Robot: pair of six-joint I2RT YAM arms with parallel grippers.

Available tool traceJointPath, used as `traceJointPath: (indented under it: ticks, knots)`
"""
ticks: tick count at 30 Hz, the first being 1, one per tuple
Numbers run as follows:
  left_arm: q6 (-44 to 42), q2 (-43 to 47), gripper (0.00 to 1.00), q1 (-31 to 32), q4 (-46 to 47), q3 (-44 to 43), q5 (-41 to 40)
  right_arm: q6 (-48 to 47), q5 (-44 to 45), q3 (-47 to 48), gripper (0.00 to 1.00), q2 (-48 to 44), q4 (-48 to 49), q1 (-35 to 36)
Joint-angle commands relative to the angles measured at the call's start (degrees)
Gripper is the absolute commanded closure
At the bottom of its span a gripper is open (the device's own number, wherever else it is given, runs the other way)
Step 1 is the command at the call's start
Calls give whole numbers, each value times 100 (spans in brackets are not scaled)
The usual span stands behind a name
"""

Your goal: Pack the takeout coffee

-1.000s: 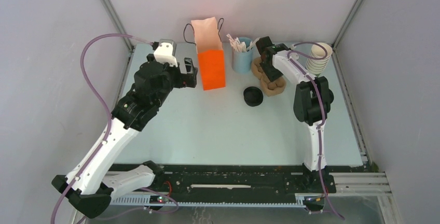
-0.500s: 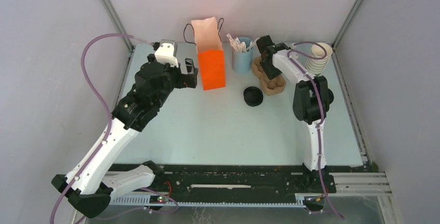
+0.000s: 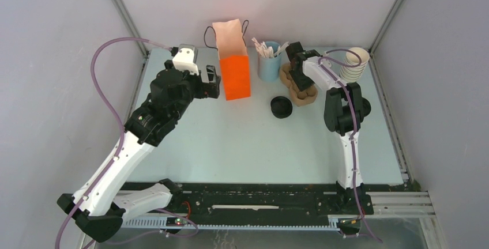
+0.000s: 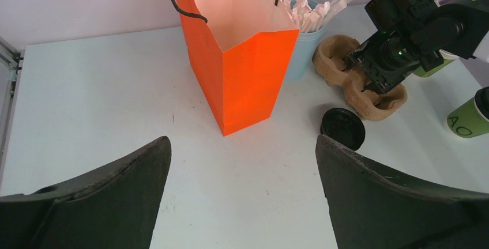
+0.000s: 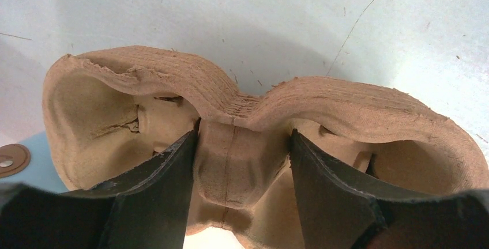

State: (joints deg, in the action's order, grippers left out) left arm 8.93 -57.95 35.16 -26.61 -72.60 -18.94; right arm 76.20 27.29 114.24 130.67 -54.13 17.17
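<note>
The takeout coffee (image 4: 468, 119), a green cup with a dark top, shows at the right edge of the left wrist view; in the top view its dark top shows just right of the right arm. My right gripper (image 5: 243, 136) reaches down into the brown pulp carrier (image 5: 346, 105), one finger in each hollow. Its jaws are part open around the carrier's centre ridge. From above, the carrier (image 3: 304, 95) lies at the back right under that gripper (image 3: 298, 79). My left gripper (image 4: 242, 139) stands wide open and holds nothing, just left of the orange paper bag (image 3: 235, 73).
The orange bag (image 4: 242, 59) stands open at the back centre. Beside it is a blue cup of stirrers (image 3: 268, 63). A loose black lid (image 3: 281, 106) lies in front of the carrier. A stack of cream cups (image 3: 353, 64) stands at the back right corner.
The right arm's elbow has shifted slightly to the left while its fingers stay in the carrier. The left arm has not moved.
</note>
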Motion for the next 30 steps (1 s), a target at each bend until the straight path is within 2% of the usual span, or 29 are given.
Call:
traceJointPath:
  ticks: [1,5,8,17,25,30]
  knots:
    - [-146,74,0,63,208,99,-77,0,75,252,34,-85,73,-46]
    - [-151,78,0,79,205,97,-66,-75,103,282,25,-238,79,-42]
    - [-154,89,0,87,208,97,-61,-128,94,299,22,-300,87,-45]
    - [-154,117,0,86,204,97,-49,-144,-91,336,23,-362,122,-65]
    - [-172,118,0,114,195,89,-60,-163,-156,508,13,-400,-16,-56]
    - [-172,120,0,114,191,88,-50,-179,-202,607,14,-385,-77,-51]
